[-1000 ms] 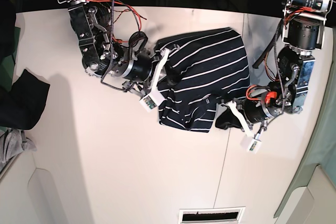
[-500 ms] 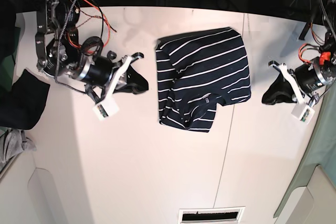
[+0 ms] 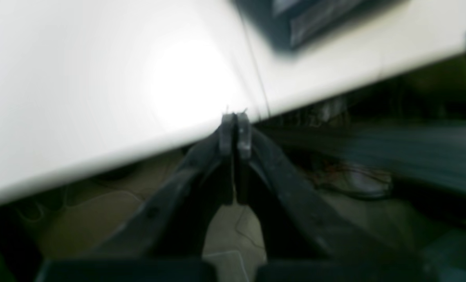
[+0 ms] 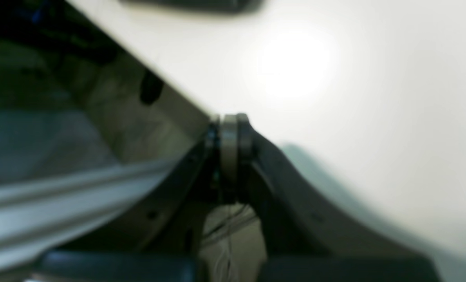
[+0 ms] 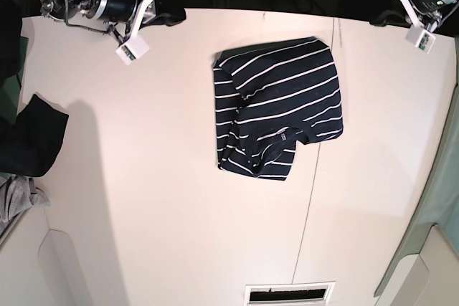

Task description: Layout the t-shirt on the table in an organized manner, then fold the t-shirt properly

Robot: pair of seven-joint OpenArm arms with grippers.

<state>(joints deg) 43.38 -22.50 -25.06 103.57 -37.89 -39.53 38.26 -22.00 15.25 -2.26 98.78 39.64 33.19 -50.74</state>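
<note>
Mid-counter (image 5: 143,198): t-shirt (image 5: 276,102) folded. Both end effectors, left (image 5: 418,13) & right (image 5: 140,16), pinched closed, empty. Judge: park clear, don't snag.

The t-shirt (image 5: 276,105) is dark navy with thin white stripes. The worktop (image 5: 143,198) under it is white with a thin dark seam. Left of the t-shirt, a plain dark garment (image 5: 29,137) and grey cloth (image 5: 14,202).

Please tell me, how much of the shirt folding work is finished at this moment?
Done: the t-shirt lies folded into a compact block near the middle of the table, collar on top. In hand: nothing; the left gripper and the right gripper are empty, jaws shut, at the table's far edge. Left: perhaps only tidying, since the lower edge looks slightly uneven.
</note>
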